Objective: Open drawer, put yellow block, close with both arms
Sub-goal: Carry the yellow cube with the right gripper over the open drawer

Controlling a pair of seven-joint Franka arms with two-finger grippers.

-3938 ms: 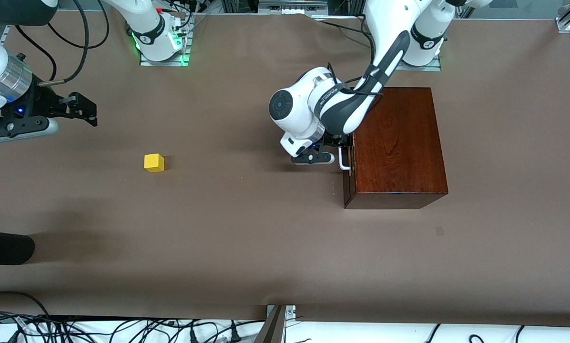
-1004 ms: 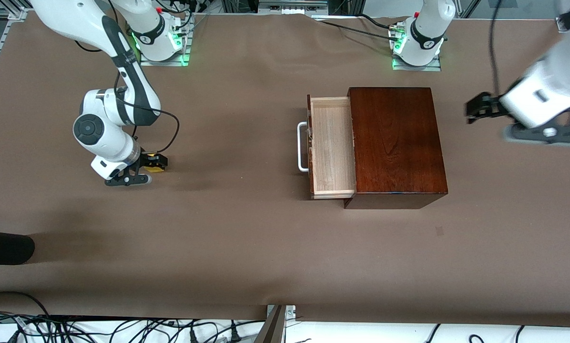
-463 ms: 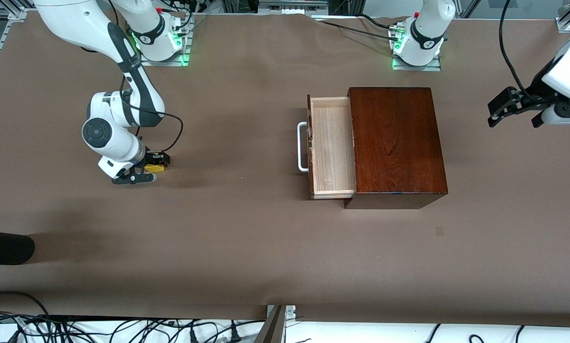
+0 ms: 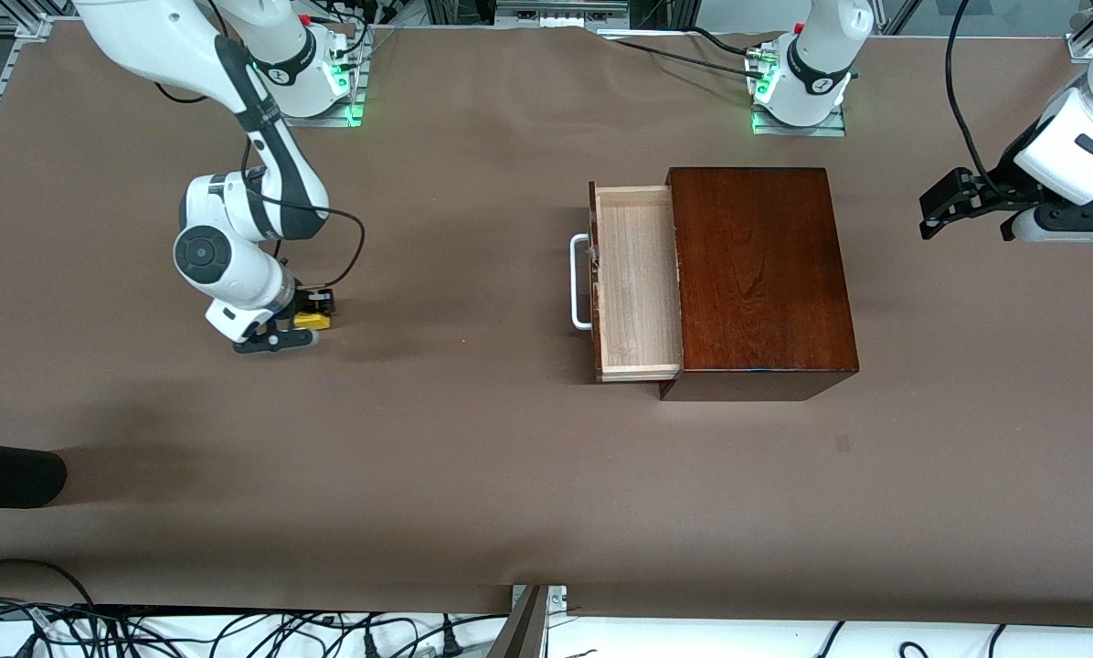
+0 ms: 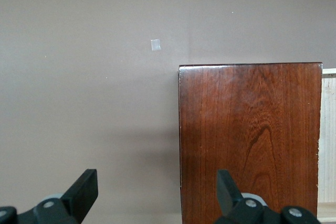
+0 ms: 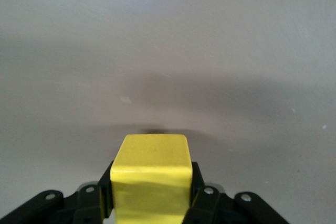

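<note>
Drawer (image 4: 636, 279) open; right gripper (image 4: 307, 315) clamps yellow block (image 4: 313, 320).

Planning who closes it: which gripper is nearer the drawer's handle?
Right. The left gripper hangs past the box's end, away from the handle; the right gripper, holding the yellow block, is nearer.

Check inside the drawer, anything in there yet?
The open drawer shows only bare light wood. Its inner end is hidden under the box. The yellow block is clamped in the right end effector.

Yellow block (image 4: 313, 319), mahogany box (image 4: 761, 274), brown table (image 4: 473, 457)
</note>
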